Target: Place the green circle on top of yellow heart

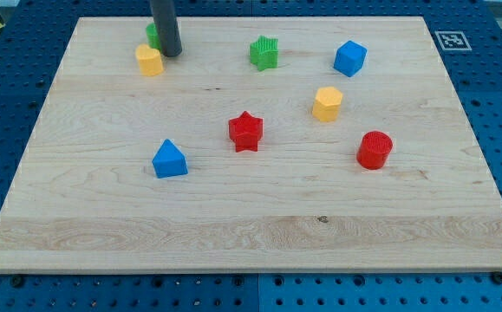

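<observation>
Green circle (152, 35) behind my tip (172, 54) and the yellow heart (149, 61).

Bright, even overhead light; the pale wooden tabletop (259, 208) shows no glare, blocks cast short soft shadows, focus sharp.

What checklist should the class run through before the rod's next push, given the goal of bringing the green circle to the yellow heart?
1. My tip in view: ok, near the view's top left.
2. Green circle located: ok, but mostly hidden behind the rod.
3. Yellow heart located: ok, just below the green circle.
4. Tip touching the green circle: cannot tell.
5. Circle and heart already touching: cannot tell, the rod hides part of them.
6. Other blocks out of the way: ok, the green star sits well to the right.
</observation>
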